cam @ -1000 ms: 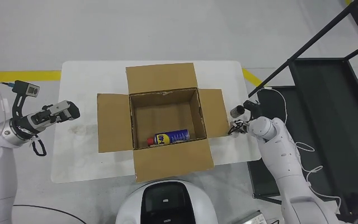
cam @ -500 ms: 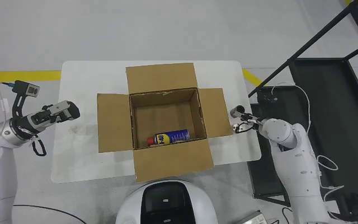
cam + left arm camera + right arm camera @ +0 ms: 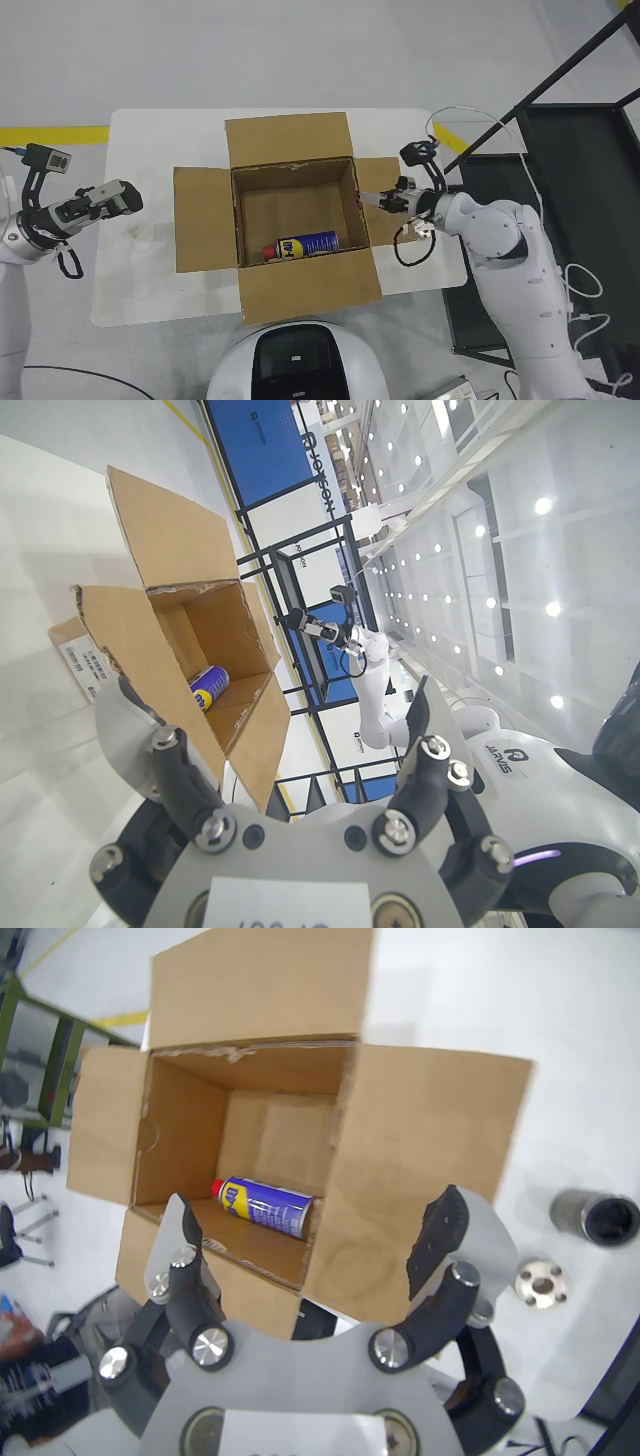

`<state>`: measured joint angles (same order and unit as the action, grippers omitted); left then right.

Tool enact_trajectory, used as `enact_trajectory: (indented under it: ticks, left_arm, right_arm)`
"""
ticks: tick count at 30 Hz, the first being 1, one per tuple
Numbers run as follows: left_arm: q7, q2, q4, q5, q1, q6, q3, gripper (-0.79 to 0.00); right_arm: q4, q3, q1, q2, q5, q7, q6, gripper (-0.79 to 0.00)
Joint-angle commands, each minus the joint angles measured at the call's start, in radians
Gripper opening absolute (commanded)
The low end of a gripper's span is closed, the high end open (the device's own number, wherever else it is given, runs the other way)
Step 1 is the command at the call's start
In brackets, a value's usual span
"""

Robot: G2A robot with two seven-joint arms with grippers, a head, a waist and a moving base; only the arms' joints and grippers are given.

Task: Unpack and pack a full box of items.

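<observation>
Unpacking looks nearly done: one spray can (image 3: 307, 243) lies in the box (image 3: 288, 138), while a metal tube (image 3: 595, 1218) and a disc (image 3: 542, 1285) sit on the surface (image 3: 150, 280) beside its right flap. The right jaws hang spread and empty over that flap, the left jaws spread near the surface's left edge; repacking seems yet to come.
</observation>
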<state>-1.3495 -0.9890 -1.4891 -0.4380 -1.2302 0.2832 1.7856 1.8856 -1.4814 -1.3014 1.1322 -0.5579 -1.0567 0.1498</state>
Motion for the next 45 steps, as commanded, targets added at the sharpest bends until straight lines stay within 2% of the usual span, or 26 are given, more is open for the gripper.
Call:
enact_trajectory:
  ticks: [1, 6, 9, 22, 26, 30, 35, 40, 45]
  left_arm:
    - [0.0, 0.0, 0.0, 0.0, 0.0, 0.0, 0.0, 0.0]
    - [0.0, 0.0, 0.0, 0.0, 0.0, 0.0, 0.0, 0.0]
    - [0.0, 0.0, 0.0, 0.0, 0.0, 0.0, 0.0, 0.0]
    - [0.0, 0.0, 0.0, 0.0, 0.0, 0.0, 0.0, 0.0]
    - [0.0, 0.0, 0.0, 0.0, 0.0, 0.0, 0.0, 0.0]
    - [0.0, 0.0, 0.0, 0.0, 0.0, 0.0, 0.0, 0.0]
    - [0.0, 0.0, 0.0, 0.0, 0.0, 0.0, 0.0, 0.0]
    - [0.0, 0.0, 0.0, 0.0, 0.0, 0.0, 0.0, 0.0]
    - [0.0, 0.0, 0.0, 0.0, 0.0, 0.0, 0.0, 0.0]
  right_arm:
    - [-0.015, 0.07, 0.056, 0.002, -0.023, -0.029, 0.047, 0.0]
    - [-0.094, 0.243, 0.187, 0.018, -0.063, -0.042, 0.092, 0.0]
    - [-0.157, 0.306, 0.242, 0.027, -0.043, -0.034, 0.125, 0.0]
    - [-0.157, 0.306, 0.242, 0.027, -0.043, -0.034, 0.125, 0.0]
    - [-0.165, 0.362, 0.286, 0.029, -0.117, -0.037, 0.216, 0.0]
    - [-0.231, 0.435, 0.361, 0.036, -0.263, 0.02, 0.313, 0.0]
    - [-0.351, 0.568, 0.471, 0.062, -0.311, -0.006, 0.393, 0.0]
    - [-0.485, 0.714, 0.568, 0.105, -0.256, -0.05, 0.449, 0.0]
    - [-0.603, 0.832, 0.646, 0.154, -0.229, -0.068, 0.437, 0.0]
